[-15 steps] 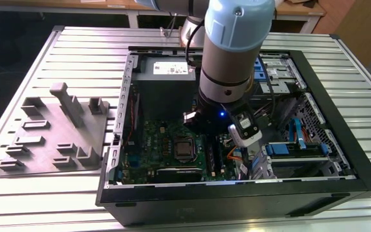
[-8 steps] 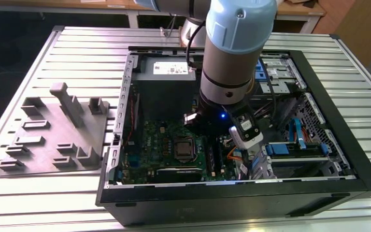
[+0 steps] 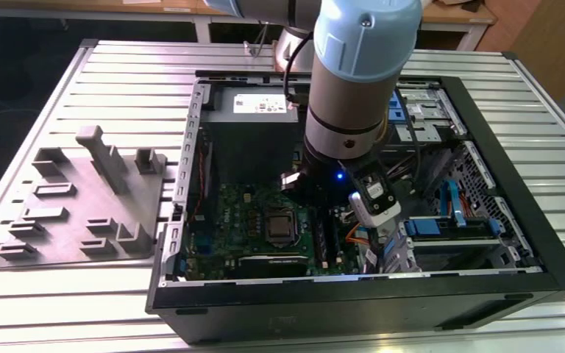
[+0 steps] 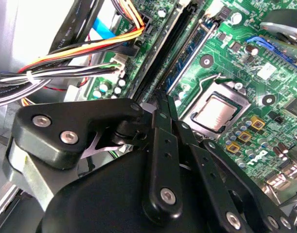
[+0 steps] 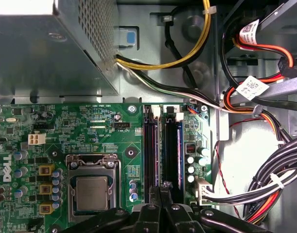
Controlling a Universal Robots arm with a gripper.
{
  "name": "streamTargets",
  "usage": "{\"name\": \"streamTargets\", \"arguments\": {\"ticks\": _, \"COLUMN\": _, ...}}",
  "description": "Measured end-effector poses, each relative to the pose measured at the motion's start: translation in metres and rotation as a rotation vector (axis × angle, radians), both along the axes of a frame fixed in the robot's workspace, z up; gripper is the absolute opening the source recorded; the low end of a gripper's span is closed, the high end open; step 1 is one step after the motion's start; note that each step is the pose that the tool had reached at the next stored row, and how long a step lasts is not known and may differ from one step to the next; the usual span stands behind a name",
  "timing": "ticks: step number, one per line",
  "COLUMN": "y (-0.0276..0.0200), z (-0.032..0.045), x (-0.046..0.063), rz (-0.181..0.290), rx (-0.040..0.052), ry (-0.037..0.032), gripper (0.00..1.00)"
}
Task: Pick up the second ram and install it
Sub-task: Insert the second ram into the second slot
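Note:
The second ram [image 5: 161, 150] is a slim green-blue board standing on edge along the black memory slots [image 5: 151, 150], beside the processor [image 5: 90, 193]. In the second wrist view its blue side [image 4: 189, 53] runs away from my fingertips. My gripper [image 5: 164, 189] is shut, with its two black fingers pinching the near end of the stick over the slot. In the second wrist view the gripper [image 4: 164, 97] shows the same narrow grip. In the exterior view my arm [image 3: 346, 176] reaches down into the open computer case [image 3: 518, 220], over the motherboard [image 3: 233, 213].
Bundled cables [image 5: 265, 189] lie close beside the slots, and the metal power supply box [image 5: 41, 48] sits past the motherboard. A grey holder fixture [image 3: 86, 198] stands on the slatted table at the exterior view's left. Drive bays [image 3: 449, 213] occupy the case's other side.

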State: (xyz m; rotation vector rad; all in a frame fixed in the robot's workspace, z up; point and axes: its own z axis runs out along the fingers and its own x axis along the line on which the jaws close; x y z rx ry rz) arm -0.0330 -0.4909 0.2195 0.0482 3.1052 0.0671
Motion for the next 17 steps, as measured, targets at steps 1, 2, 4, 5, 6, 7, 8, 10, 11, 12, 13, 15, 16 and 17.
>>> {"name": "streamTargets", "arguments": {"ticks": 1, "y": 0.0000, "z": 0.0000, "x": 0.0000, "rz": 0.000, "rx": 0.0000, "ry": 0.0000, "gripper": 0.11}}
{"name": "streamTargets", "arguments": {"ticks": 2, "y": 0.0000, "z": 0.0000, "x": 0.0000, "rz": 0.000, "rx": 0.0000, "ry": 0.0000, "gripper": 0.11}}
{"name": "streamTargets", "arguments": {"ticks": 4, "y": 0.0000, "z": 0.0000, "x": 0.0001, "rz": 0.000, "rx": 0.0000, "ry": 0.0000, "gripper": 0.11}}
{"name": "streamTargets", "arguments": {"ticks": 5, "y": 0.0000, "z": 0.0000, "x": 0.0001, "rz": 0.000, "rx": 0.0001, "ry": 0.0000, "gripper": 0.11}}
{"name": "streamTargets", "arguments": {"ticks": 6, "y": -0.0002, "z": 0.0000, "x": 0.0001, "rz": 0.000, "rx": 0.0019, "ry": 0.0000, "gripper": 0.11}}
{"name": "streamTargets", "arguments": {"ticks": 7, "y": -0.0005, "z": -0.0001, "x": 0.0001, "rz": 0.000, "rx": 0.0054, "ry": -0.0001, "gripper": 0.11}}
{"name": "streamTargets", "arguments": {"ticks": 8, "y": -0.0009, "z": -0.0001, "x": 0.0001, "rz": 0.000, "rx": 0.0078, "ry": -0.0001, "gripper": 0.11}}
{"name": "streamTargets", "arguments": {"ticks": 10, "y": -0.0016, "z": -0.0003, "x": 0.0001, "rz": 0.000, "rx": 0.0107, "ry": -0.0005, "gripper": 0.11}}
{"name": "streamTargets", "arguments": {"ticks": 11, "y": -0.0019, "z": -0.0006, "x": 0.0001, "rz": 0.000, "rx": 0.0115, "ry": -0.0007, "gripper": 0.11}}
{"name": "streamTargets", "arguments": {"ticks": 12, "y": -0.0022, "z": -0.0008, "x": 0.0001, "rz": 0.000, "rx": 0.0121, "ry": -0.0008, "gripper": 0.11}}
{"name": "streamTargets", "arguments": {"ticks": 13, "y": -0.0026, "z": -0.0011, "x": 0.0001, "rz": 0.000, "rx": 0.0128, "ry": -0.0009, "gripper": 0.11}}
{"name": "streamTargets", "arguments": {"ticks": 15, "y": -0.0028, "z": -0.0013, "x": 0.0000, "rz": 0.000, "rx": 0.0138, "ry": -0.0010, "gripper": 0.11}}
{"name": "streamTargets", "arguments": {"ticks": 16, "y": -0.0030, "z": -0.0014, "x": 0.0001, "rz": 0.000, "rx": 0.0140, "ry": -0.0011, "gripper": 0.11}}
{"name": "streamTargets", "arguments": {"ticks": 17, "y": -0.0030, "z": -0.0014, "x": 0.0001, "rz": 0.000, "rx": 0.0143, "ry": -0.0011, "gripper": 0.11}}
